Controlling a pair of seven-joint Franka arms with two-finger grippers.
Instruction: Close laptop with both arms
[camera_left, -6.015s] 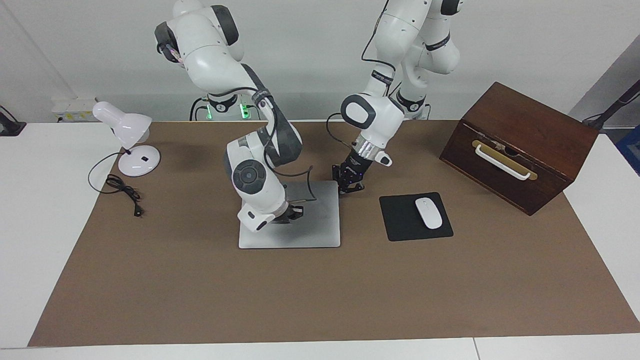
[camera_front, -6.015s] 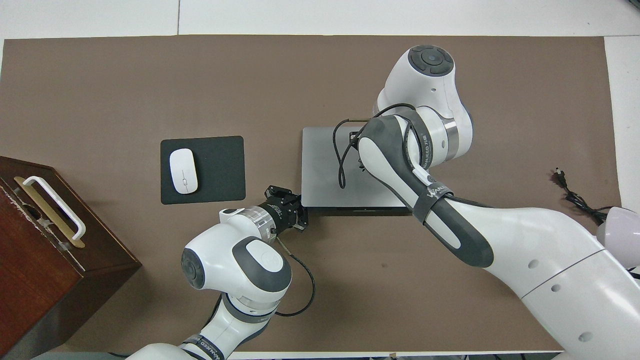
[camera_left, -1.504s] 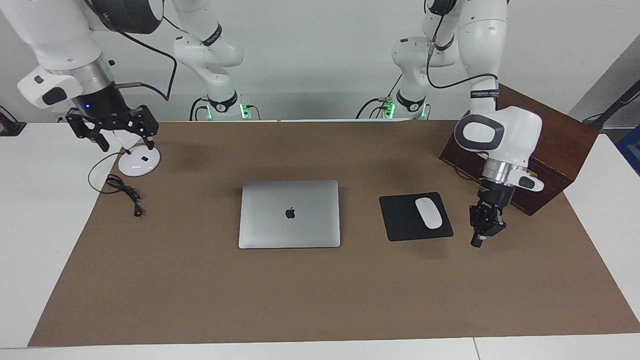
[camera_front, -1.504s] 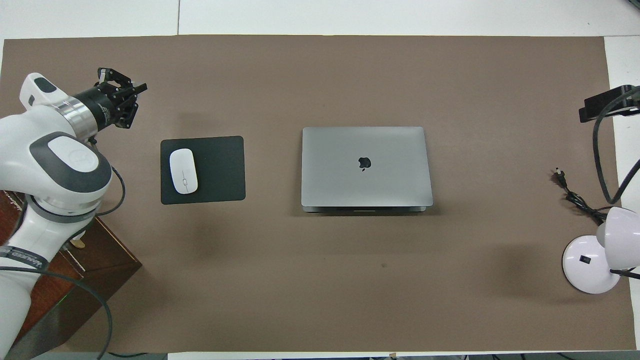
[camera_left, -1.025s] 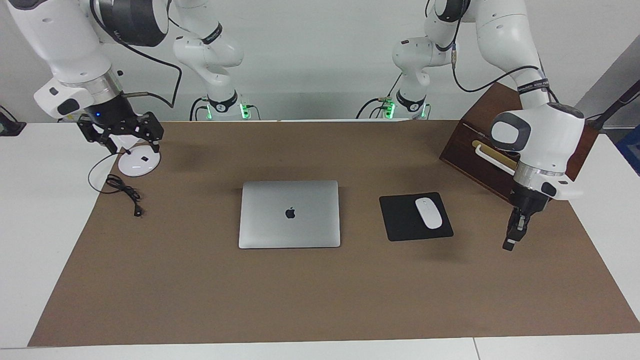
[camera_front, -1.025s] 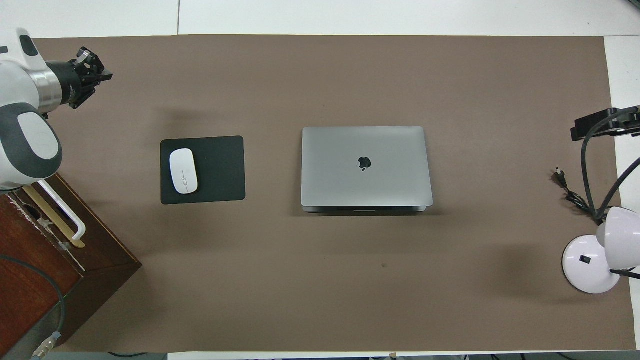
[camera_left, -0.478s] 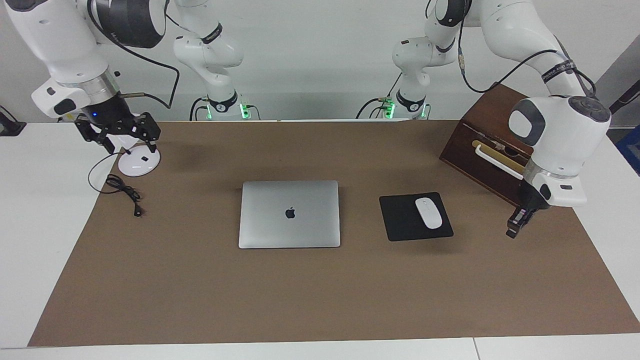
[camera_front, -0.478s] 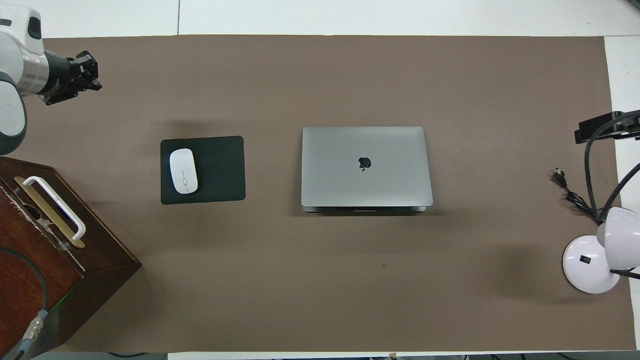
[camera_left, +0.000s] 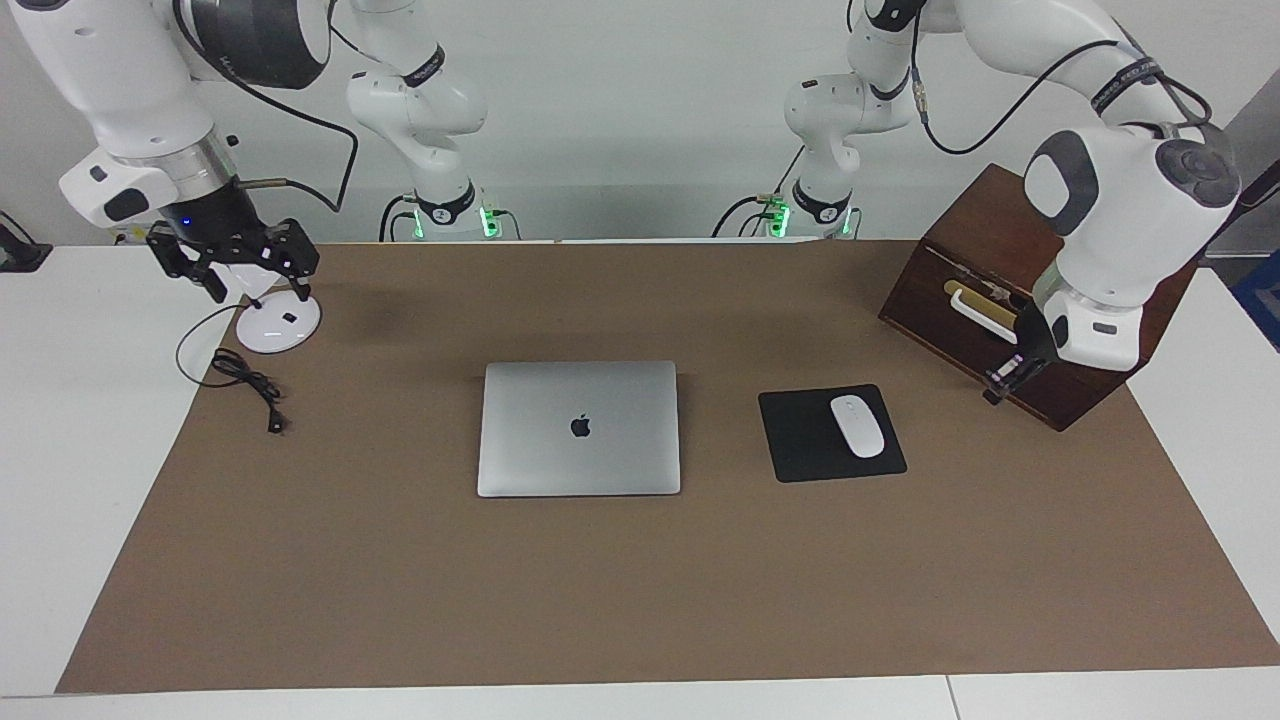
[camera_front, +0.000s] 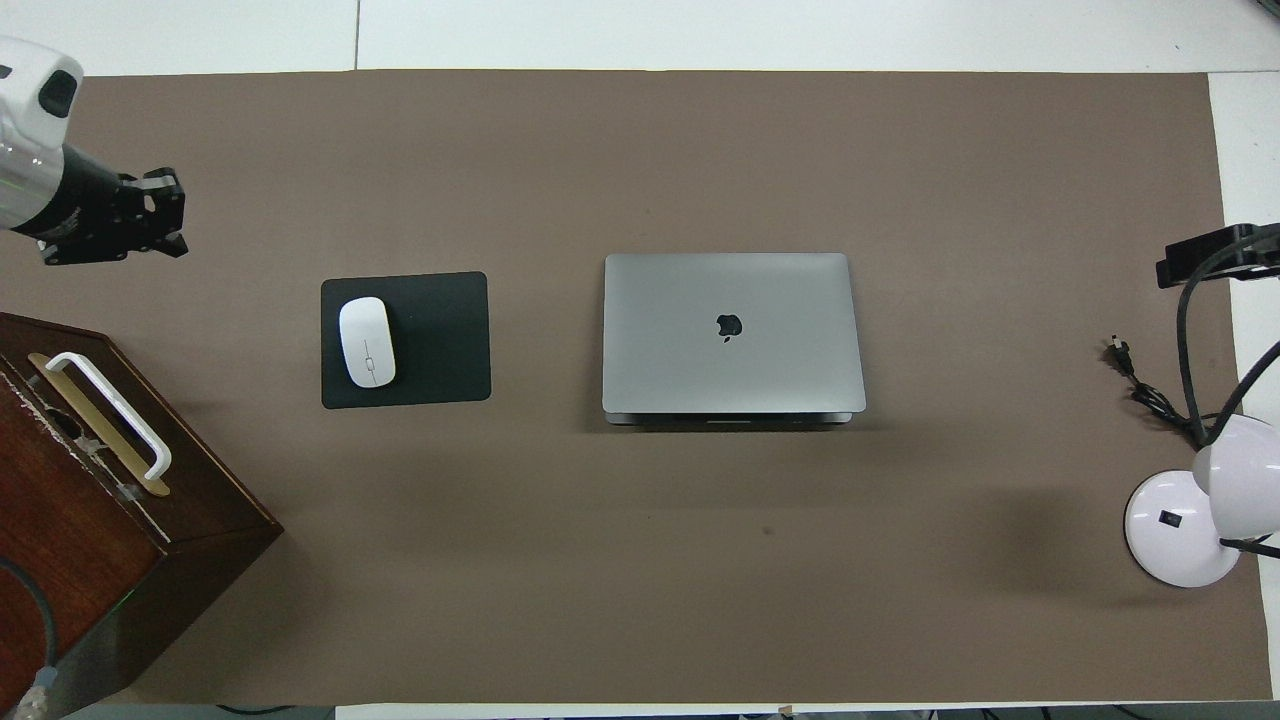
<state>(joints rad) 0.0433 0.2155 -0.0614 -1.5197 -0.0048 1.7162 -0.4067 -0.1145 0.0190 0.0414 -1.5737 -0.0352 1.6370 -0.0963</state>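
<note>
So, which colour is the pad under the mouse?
The mouse pad is black; the overhead view shows it best.

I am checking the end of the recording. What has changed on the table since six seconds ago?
Both arms left the laptop: the left gripper, shut, went up beside the wooden box; the right gripper, open, went up over the lamp. Laptop, slightly open, mouse pad and mouse stayed put.

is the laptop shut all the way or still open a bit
Still open a bit. The laptop lies flat on the mat, lid slightly raised with the logo facing up; no keyboard or screen shows, and neither arm touches it.
</note>
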